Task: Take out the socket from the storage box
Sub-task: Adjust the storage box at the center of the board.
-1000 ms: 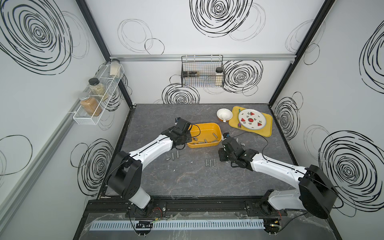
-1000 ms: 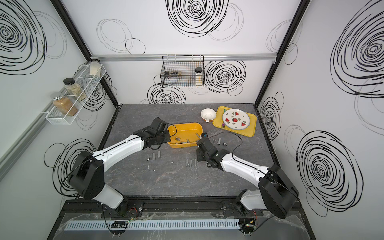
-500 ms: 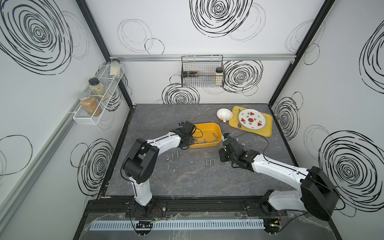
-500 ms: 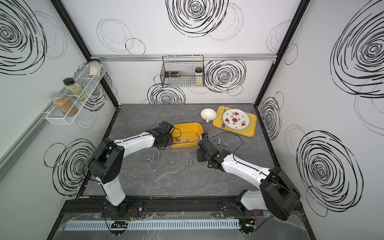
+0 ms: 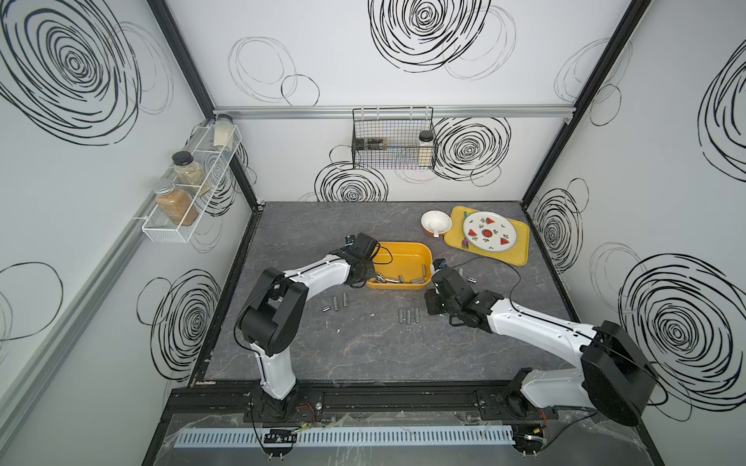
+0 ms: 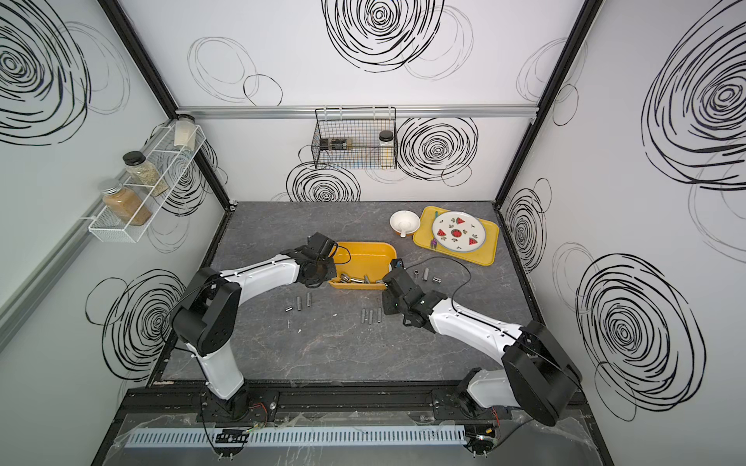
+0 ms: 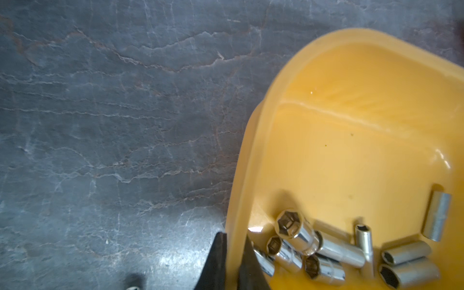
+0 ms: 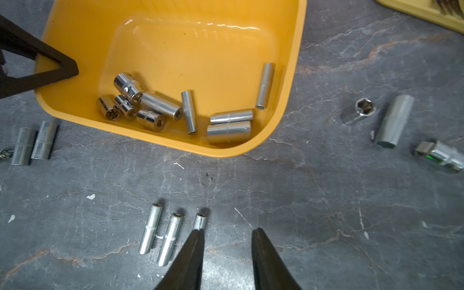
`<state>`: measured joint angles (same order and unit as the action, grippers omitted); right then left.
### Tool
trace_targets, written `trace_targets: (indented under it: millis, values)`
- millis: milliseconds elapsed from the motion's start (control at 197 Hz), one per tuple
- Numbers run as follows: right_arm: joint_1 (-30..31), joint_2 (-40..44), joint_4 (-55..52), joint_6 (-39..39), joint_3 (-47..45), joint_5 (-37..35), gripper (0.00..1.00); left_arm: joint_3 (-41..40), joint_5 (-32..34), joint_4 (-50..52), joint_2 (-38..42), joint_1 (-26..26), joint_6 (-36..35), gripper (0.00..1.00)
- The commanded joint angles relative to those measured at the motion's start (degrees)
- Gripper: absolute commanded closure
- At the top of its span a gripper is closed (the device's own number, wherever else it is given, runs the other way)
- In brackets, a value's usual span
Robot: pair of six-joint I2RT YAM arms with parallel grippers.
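The yellow-orange storage box (image 5: 403,244) (image 6: 365,243) sits mid-table. Several chrome sockets (image 8: 140,105) (image 7: 293,231) lie along its near side, most of them bunched in the left corner. My left gripper (image 7: 234,236) (image 5: 366,272) is shut on the box's left wall (image 7: 251,175), one finger outside and one inside. Its dark fingers (image 8: 50,67) also show in the right wrist view. My right gripper (image 8: 227,232) (image 5: 428,306) hovers open just above the table in front of the box's right corner, with nothing between its fingers.
Three slim sockets (image 8: 170,238) lie on the table beside my right gripper's fingertips. Three more (image 8: 32,143) lie front-left of the box, and others (image 8: 394,120) lie to its right. A flat yellow tray (image 5: 520,238) with a plate and a white bowl (image 5: 436,223) stand at the back right.
My left arm has swung in to the box's left wall, and its gripper has closed on that wall. The right arm has barely moved.
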<state>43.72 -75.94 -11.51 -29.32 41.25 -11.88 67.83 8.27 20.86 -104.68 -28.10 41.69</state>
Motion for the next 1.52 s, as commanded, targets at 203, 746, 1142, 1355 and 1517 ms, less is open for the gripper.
trace_targets:
  millis: [203, 746, 1142, 1355, 1517]
  values:
    - [-0.2, 1.0, -0.6, 1.0, 2.0, -1.2, 0.63, 3.9, -5.5, 9.2, 2.5, 2.1, -0.2, 1.0]
    - [-0.6, 5.1, -1.2, 1.2, 2.5, -1.2, 0.63, 15.6, -19.1, 28.4, 0.5, 8.9, -10.0, 1.0]
    - [-0.6, 5.8, -0.9, 1.2, 1.9, -0.8, 0.63, 18.2, -22.2, 29.0, -2.4, 10.2, -9.7, 1.0]
    - [-0.7, 5.0, -0.8, 1.3, 1.9, -0.6, 0.63, 16.9, -21.7, 25.0, -1.2, 10.4, -7.2, 1.0]
    - [-0.7, 4.6, -0.8, 1.3, 2.2, -0.5, 0.63, 15.0, -21.9, 20.2, -0.8, 10.3, -4.2, 1.0]
